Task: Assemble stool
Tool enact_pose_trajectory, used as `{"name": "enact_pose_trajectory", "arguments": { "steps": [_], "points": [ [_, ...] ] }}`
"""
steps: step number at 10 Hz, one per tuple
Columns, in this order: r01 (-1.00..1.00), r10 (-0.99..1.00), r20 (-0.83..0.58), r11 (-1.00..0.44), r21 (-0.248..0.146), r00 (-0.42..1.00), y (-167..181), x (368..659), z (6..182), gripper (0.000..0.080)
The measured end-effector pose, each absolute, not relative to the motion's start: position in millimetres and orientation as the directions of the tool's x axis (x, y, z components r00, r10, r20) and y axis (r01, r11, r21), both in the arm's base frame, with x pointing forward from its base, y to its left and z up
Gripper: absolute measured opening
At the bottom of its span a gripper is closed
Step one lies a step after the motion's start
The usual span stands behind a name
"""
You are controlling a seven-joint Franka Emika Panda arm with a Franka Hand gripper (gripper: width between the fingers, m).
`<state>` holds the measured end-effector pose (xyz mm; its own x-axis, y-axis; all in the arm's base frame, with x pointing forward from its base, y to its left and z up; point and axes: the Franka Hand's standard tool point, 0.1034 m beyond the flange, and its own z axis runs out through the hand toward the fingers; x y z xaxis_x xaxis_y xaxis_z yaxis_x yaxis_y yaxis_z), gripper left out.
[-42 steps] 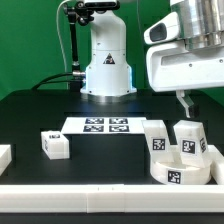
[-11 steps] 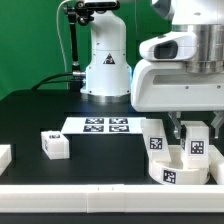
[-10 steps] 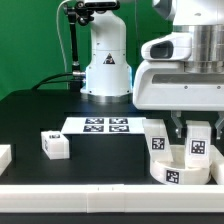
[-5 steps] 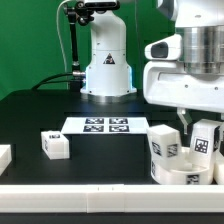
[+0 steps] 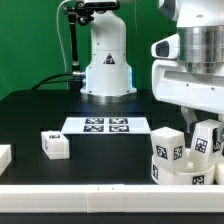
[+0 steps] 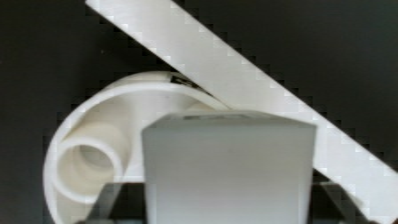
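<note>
1. Check gripper [image 6: 222,205]: jaws are clenched on a leg [image 6: 228,160]. In the wrist view the block fills the gap btw them.
2. Locate seat [image 5: 186,172]: it is at the table's [image 5: 40,110] near edge, by the corner on the exterior view's right. It rests on the surface.
3. Two legs stand up from the seat: front leg [image 5: 168,150] and rear leg [image 5: 207,142]. The rear leg is directly under the gripper and looks like the one held; its top shows btw the jaws.
4. Loose leg [image 5: 55,145]: lies well apart from the seat, toward the exterior view's left.
5. Marker board [image 5: 105,125]: flat at mid-table, btw loose leg and seat.
6. Wrist view: a plain bar [image 6: 231,70] runs diagonally behind leg and seat.
</note>
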<state>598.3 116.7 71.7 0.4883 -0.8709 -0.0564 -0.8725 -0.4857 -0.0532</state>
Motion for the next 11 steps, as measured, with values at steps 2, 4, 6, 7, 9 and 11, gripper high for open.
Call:
{"name": "enact_pose_trajectory", "arguments": {
  "steps": [2,4,6,7,9,11],
  "points": [
    [-0.926,-0.924,-0.065,-0.373,-0.051,0.376,116.8,598.7,71.7,0.0338],
    [-0.991,-0.988,-0.087,-0.121,-0.062,0.126,116.8,598.5,71.5,0.0338],
    [-0.993,-0.99,-0.112,0.092,-0.078,-0.083,120.4,599.2,70.7,0.0338],
    [-0.988,-0.986,-0.117,0.131,-0.078,-0.121,120.1,599.6,70.8,0.0338],
    [-0.962,-0.958,-0.132,0.263,-0.071,-0.253,118.9,601.0,71.0,0.0338],
    [-0.92,-0.912,-0.16,0.39,-0.043,-0.379,118.4,601.0,71.0,0.0338]
  ]
}}
